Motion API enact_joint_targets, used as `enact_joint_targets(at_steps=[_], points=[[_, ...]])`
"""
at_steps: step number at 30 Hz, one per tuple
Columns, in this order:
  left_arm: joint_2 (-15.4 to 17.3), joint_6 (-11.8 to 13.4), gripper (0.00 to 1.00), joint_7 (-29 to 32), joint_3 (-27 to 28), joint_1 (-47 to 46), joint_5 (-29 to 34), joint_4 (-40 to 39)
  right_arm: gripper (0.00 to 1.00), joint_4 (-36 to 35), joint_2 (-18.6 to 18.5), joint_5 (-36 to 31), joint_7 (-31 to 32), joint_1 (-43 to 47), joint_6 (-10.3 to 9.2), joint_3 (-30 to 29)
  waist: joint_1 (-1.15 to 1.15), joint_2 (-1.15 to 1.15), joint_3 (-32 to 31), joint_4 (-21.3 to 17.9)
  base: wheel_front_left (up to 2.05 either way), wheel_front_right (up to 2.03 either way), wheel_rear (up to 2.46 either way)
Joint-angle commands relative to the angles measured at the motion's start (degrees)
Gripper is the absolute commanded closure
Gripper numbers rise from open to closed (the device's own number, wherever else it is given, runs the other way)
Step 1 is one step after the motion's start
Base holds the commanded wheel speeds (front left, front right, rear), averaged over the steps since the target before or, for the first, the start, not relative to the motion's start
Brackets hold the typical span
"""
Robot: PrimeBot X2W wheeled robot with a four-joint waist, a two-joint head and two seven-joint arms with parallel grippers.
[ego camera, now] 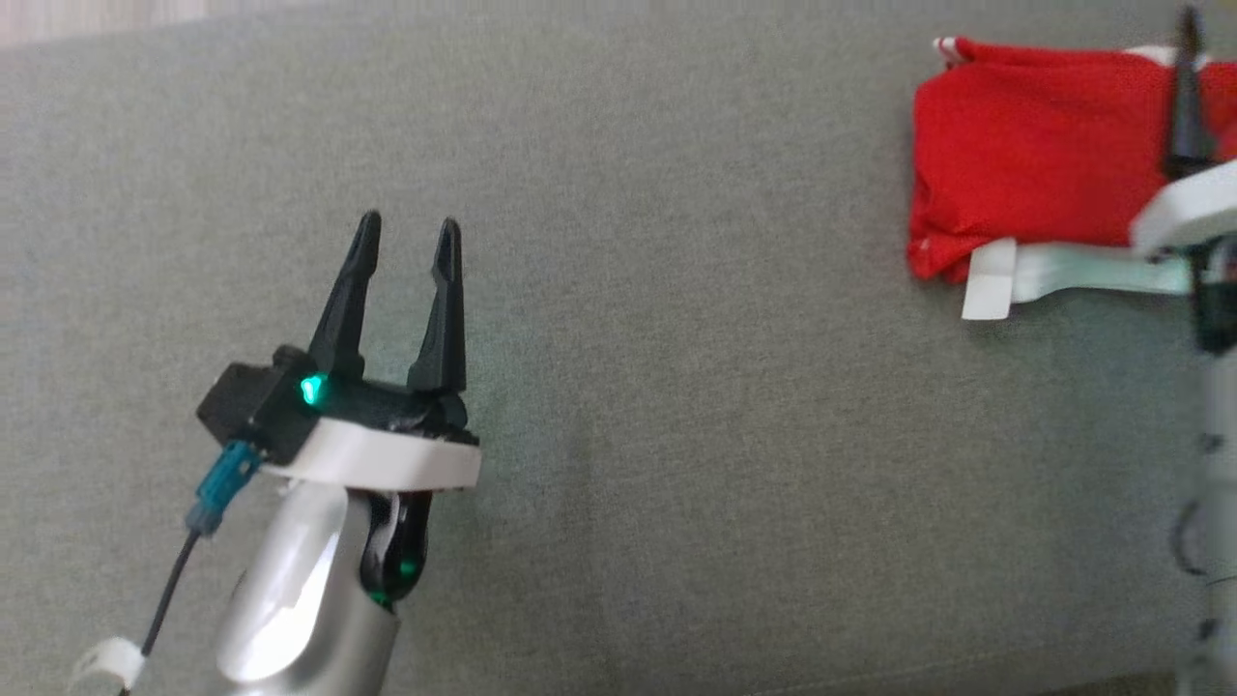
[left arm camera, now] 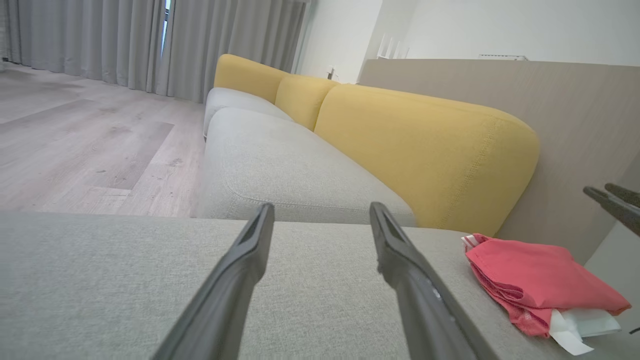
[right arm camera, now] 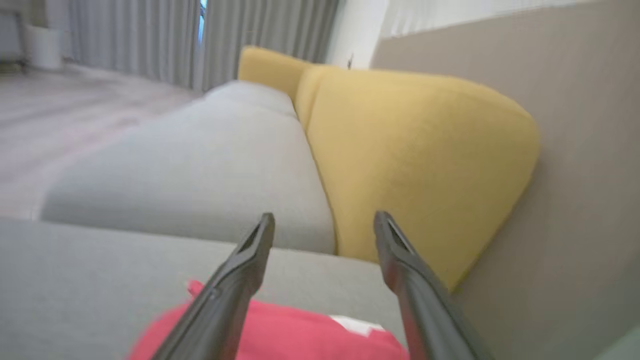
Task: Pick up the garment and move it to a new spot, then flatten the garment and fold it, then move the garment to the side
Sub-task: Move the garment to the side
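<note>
Right claw spread over folded red garment (white strip underneath).

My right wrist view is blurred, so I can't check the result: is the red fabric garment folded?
Observer: Yes, the red fabric garment lies folded compactly, white trim poking out at its near edge.
Operator: Is the right end effector clear of it?
Observer: Left wrist view shows a gap between them.
Operator: And the left one?
Observer: The left end effector hovers open and empty over the grey fabric surface, well left of the garment.
</note>
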Motion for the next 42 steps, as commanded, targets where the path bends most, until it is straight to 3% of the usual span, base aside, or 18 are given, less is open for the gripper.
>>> enact_joint_targets(at_steps=[1,2,7,12,24,42], points=[[0.6,0.1,0.0,-0.3,2.5,1.0,-0.1,-1.6,0.0,-5.3,2.5,2.4,-1.1,1.5,-0.05,1.8,0.0,0.0,-2.9,-0.3,0.0,0.0,0.0],[0.6,0.1,0.0,-0.3,2.5,1.0,-0.1,-1.6,0.0,-5.3,2.5,2.4,-1.1,1.5,-0.05,1.8,0.0,0.0,-2.9,-0.3,0.0,0.0,0.0],[0.0,0.1,0.0,-0.3,3.5,3.3,0.0,-1.8,0.0,-15.1,9.3,7.7,0.2,5.4,-0.05,3.8,0.0,0.0,-6.7,0.2,0.0,0.0,0.0],[-0.5,0.1,0.0,-0.3,4.0,5.3,0.2,-1.9,0.0,-22.5,11.8,11.7,1.4,12.1,-0.05,4.4,0.0,0.0,-9.0,1.6,0.0,0.0,0.0],[-1.5,0.1,0.0,-0.3,7.4,12.4,3.4,-1.1,0.0,-19.0,12.2,18.8,-4.7,29.7,-0.05,7.5,0.0,0.0,-11.8,4.6,0.0,0.0,0.0],[-1.5,1.8,0.0,-0.3,10.7,15.2,1.2,-4.0,0.0,-23.1,12.2,18.3,-4.7,32.6,-0.05,8.9,0.0,0.0,-13.2,4.9,0.0,0.0,0.0]])
